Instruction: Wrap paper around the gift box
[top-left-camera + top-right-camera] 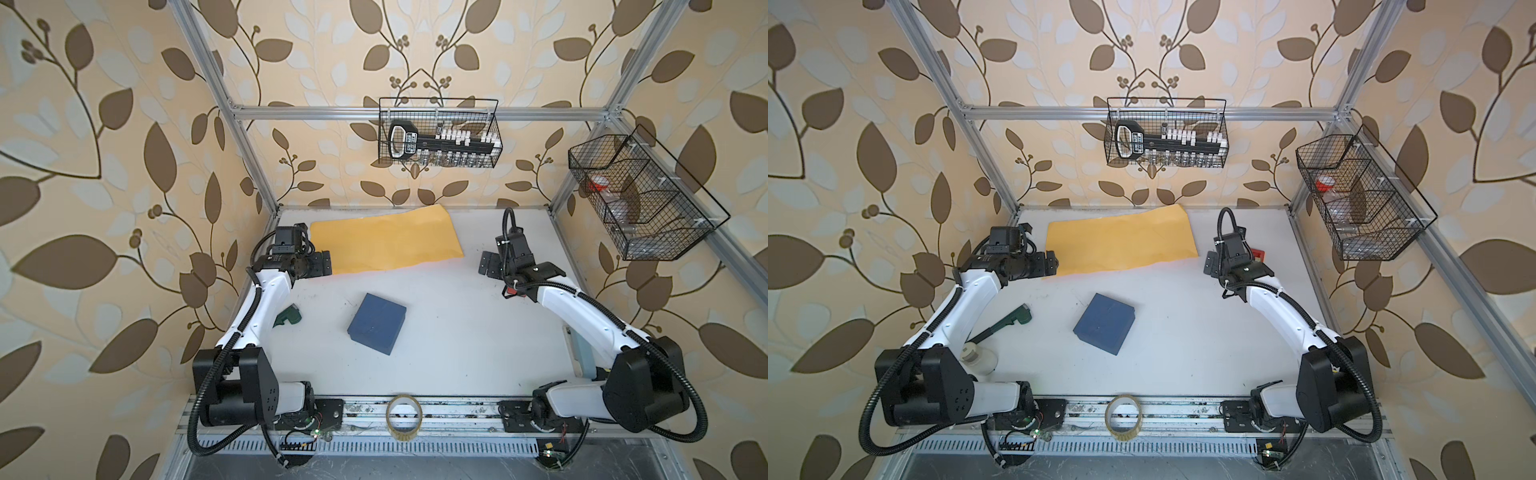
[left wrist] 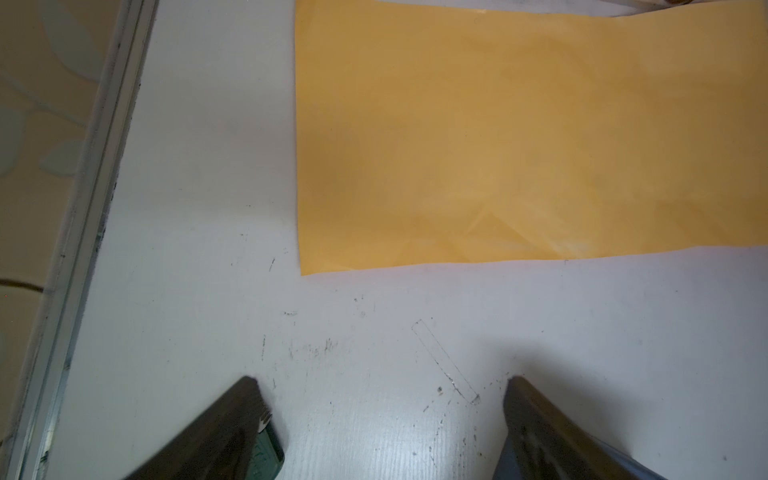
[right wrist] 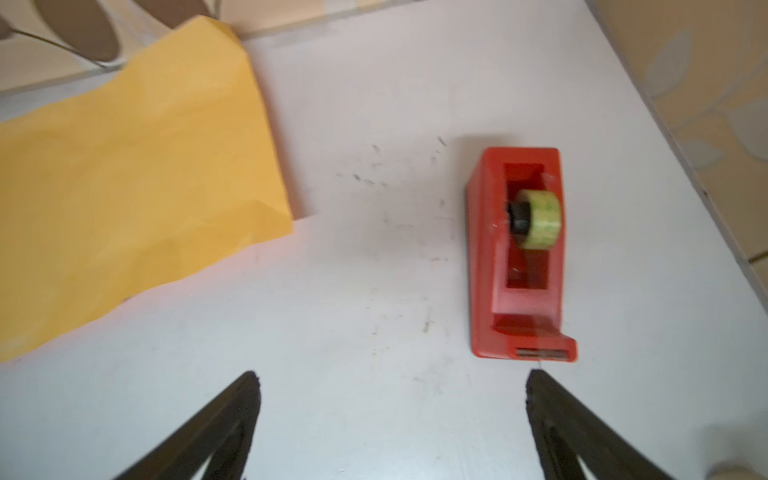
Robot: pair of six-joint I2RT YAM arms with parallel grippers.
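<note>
The gift box [image 1: 377, 323] [image 1: 1104, 323], flat and slate-blue, lies alone on the white table in the middle, turned at an angle. The paper [image 1: 386, 245] [image 1: 1121, 245] lies flat at the back, yellow-tan face up, and also shows in the wrist views [image 2: 519, 137] [image 3: 124, 187]. My left gripper [image 1: 324, 264] [image 1: 1050, 262] [image 2: 382, 380] hovers open by the paper's near-left corner with nothing between its fingers. My right gripper [image 1: 488, 264] [image 1: 1210, 262] [image 3: 390, 378] is open and empty, just right of the paper's right edge. Both grippers are well away from the box.
A red tape dispenser [image 3: 519, 253] [image 1: 1259, 253] stands beside the right gripper. A clear tape roll [image 1: 404, 417] rests on the front rail. A green tool [image 1: 1009, 320] and a white container [image 1: 980, 357] lie under the left arm. Wire baskets [image 1: 438, 133] [image 1: 640, 199] hang on the frame.
</note>
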